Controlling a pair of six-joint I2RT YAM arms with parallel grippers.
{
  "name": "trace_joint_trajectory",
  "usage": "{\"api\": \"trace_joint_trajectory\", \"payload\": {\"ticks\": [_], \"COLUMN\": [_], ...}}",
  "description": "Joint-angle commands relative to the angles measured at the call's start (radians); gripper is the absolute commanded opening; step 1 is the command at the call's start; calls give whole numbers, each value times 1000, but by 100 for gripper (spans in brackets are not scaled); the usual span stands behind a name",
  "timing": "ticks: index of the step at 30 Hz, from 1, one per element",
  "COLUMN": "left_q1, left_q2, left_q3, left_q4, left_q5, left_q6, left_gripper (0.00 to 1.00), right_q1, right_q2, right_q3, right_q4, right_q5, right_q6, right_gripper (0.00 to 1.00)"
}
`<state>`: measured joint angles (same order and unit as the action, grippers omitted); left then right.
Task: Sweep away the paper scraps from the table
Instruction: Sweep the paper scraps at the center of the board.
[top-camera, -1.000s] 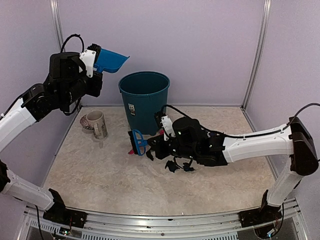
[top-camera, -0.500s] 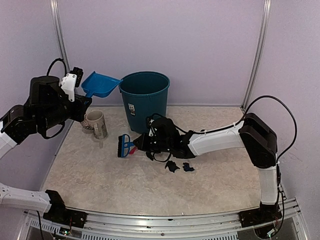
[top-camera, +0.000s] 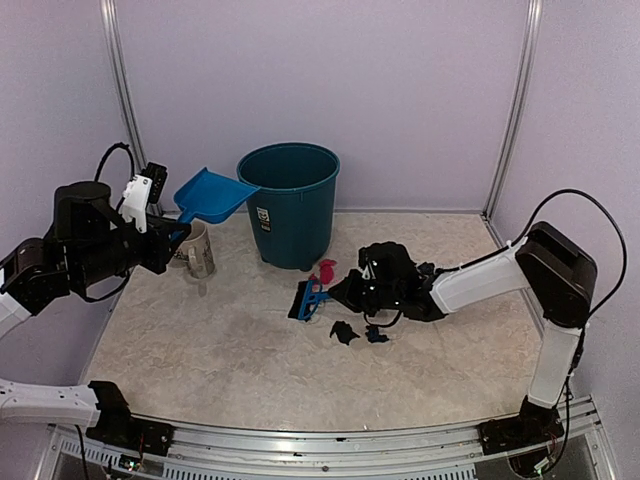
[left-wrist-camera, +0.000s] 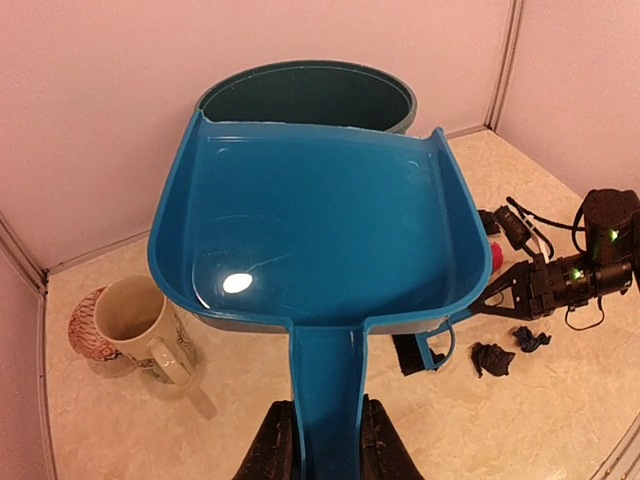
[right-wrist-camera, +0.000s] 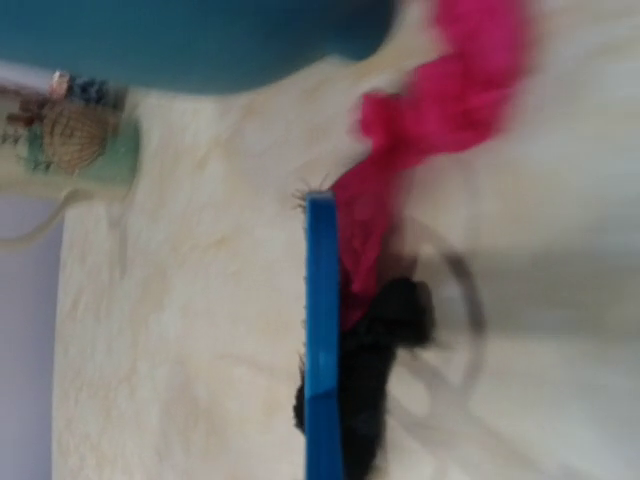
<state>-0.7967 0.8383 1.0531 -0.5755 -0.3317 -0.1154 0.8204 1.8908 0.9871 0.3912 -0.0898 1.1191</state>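
Pinching handle of blue dustpan (left-wrist-camera: 320, 230) in left gripper (left-wrist-camera: 320, 440), left of teal bin (top-camera: 290, 200); clamping hand brush (top-camera: 310, 298) in right gripper (top-camera: 335, 293) against paper scraps (top-camera: 326, 268) before bin.

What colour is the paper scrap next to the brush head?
Magenta pink; the scrap shows best in the right wrist view, beside the blue brush.

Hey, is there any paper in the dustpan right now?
No, in the left wrist view the blue dustpan shows a bare, glossy inside with nothing lying in it.
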Motion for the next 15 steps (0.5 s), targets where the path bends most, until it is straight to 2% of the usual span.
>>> {"api": "trace_joint_trajectory", "payload": {"ticks": [1, 10, 15], "left_q1": [-28, -104, -123], "left_q2": [-2, 27, 41], "left_q3": [-32, -73, -73], "left_q4": [77, 112, 126], "left_q5": [60, 35, 17], "left_q6": [-1, -4, 3], "left_gripper": [0, 0, 0], "right_q1": [-62, -148, -148], "right_q2": [-130, -436, -636], "right_q3": [-154, -407, -443], "right_q4": [-28, -144, -237], "right_q5": [30, 64, 106], "right_q6": [10, -7, -46], "right_gripper": [0, 0, 0]}}
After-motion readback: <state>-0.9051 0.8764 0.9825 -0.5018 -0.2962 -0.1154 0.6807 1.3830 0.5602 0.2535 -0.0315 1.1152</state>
